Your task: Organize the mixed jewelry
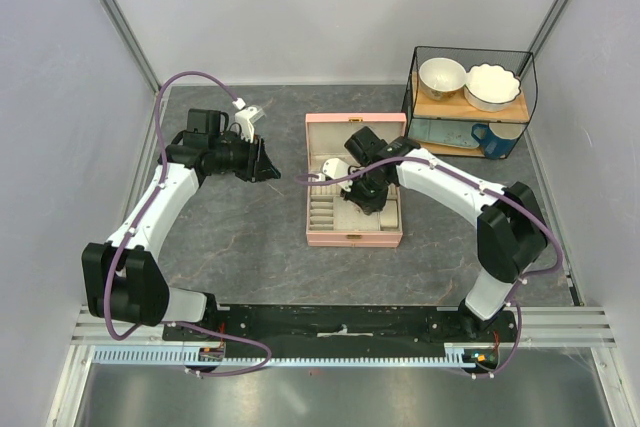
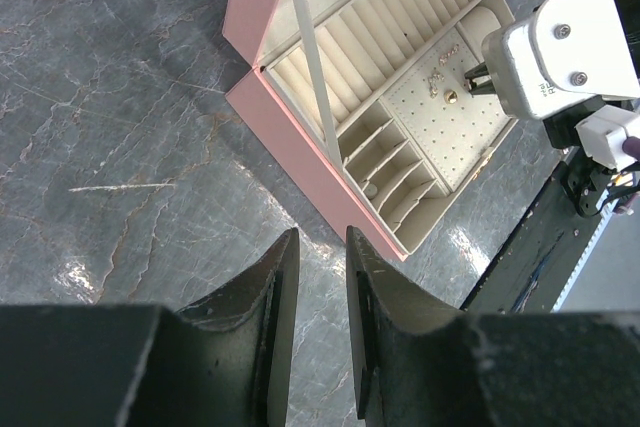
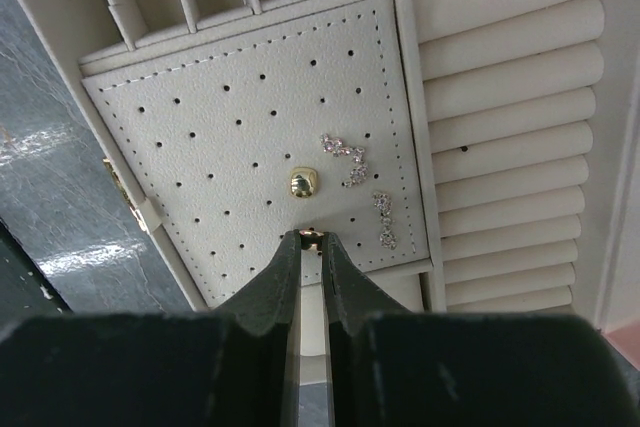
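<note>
Earrings sit on the perforated pad of the pink jewelry box, where the right tool, pinched shut on a tiny gold piece, hovers beside the gold stud, probably to seat its post, while the left tool hangs parted and empty over the desk.

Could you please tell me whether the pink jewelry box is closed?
No, the pink jewelry box lies open, exposing its cream ring rolls and perforated panel.
</note>
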